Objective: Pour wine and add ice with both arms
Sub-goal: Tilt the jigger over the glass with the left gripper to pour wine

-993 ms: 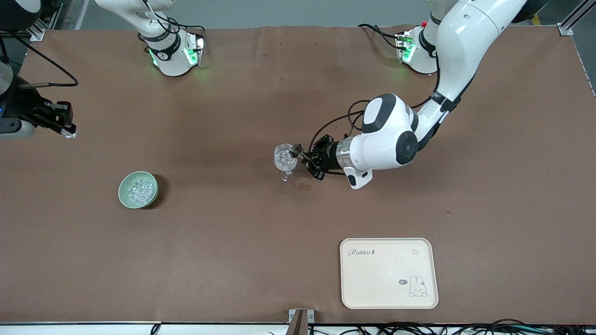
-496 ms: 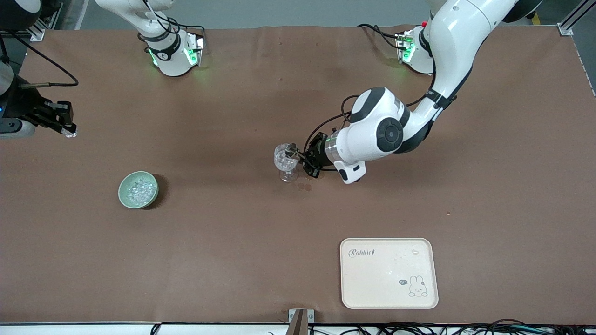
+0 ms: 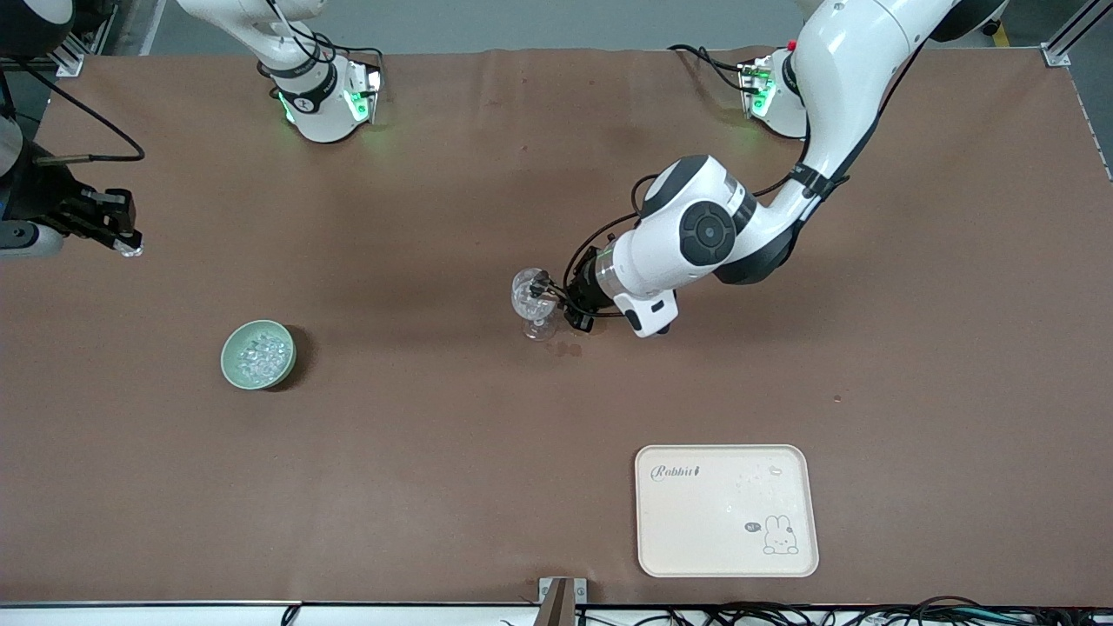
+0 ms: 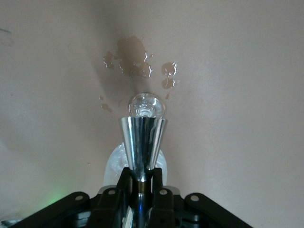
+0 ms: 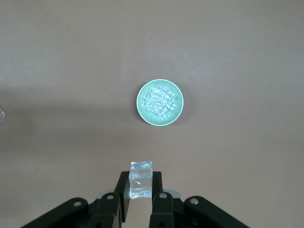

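Note:
My left gripper [image 3: 557, 301] is shut on the stem of a shiny metal cone-shaped measuring cup [image 4: 142, 140]. It holds the cup tipped on its side at the rim of a clear wine glass [image 3: 533, 301] standing mid-table. The glass shows past the cup's mouth in the left wrist view [image 4: 146, 105]. My right gripper [image 3: 124, 243] is shut on one clear ice cube [image 5: 141, 179], held above the table at the right arm's end. A green bowl [image 3: 258, 354] holding several ice lumps [image 5: 160, 102] stands on the table below that gripper.
Small wet drops [image 4: 137, 64] lie on the brown table beside the glass's foot. A cream tray [image 3: 726, 510] with a rabbit print lies near the front edge toward the left arm's end.
My left arm's wrist has turned and moved closer to the glass, tipping the metal cup over it. The right gripper with its ice cube has stayed still.

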Controlling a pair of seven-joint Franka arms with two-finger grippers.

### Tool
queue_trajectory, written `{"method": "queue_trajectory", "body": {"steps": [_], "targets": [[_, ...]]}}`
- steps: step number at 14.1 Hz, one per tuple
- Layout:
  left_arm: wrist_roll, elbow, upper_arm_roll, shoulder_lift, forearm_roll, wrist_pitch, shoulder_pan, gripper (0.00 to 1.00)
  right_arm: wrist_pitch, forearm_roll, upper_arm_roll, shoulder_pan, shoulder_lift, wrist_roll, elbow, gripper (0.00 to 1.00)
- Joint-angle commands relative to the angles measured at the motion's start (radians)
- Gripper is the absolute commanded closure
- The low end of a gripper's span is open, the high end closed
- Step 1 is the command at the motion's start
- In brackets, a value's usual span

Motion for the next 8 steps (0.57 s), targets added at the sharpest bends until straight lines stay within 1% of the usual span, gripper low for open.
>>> {"method": "queue_trajectory", "body": {"steps": [1,5,8], "targets": [[-0.058,0.0,0.005,-0.02,0.064,0.002,-0.008,1.0,-0.002,0.014,0.005,-0.012,-0.019,-0.012,-0.018,0.93],[-0.117,0.0,0.005,-0.021,0.15,0.0,-0.037,1.0,-0.002,0.029,0.005,-0.012,-0.019,-0.012,-0.018,0.93],[-0.117,-0.002,0.01,-0.024,0.163,-0.009,-0.054,1.0,0.0,0.031,0.005,-0.017,-0.019,-0.012,-0.018,0.93]]}}
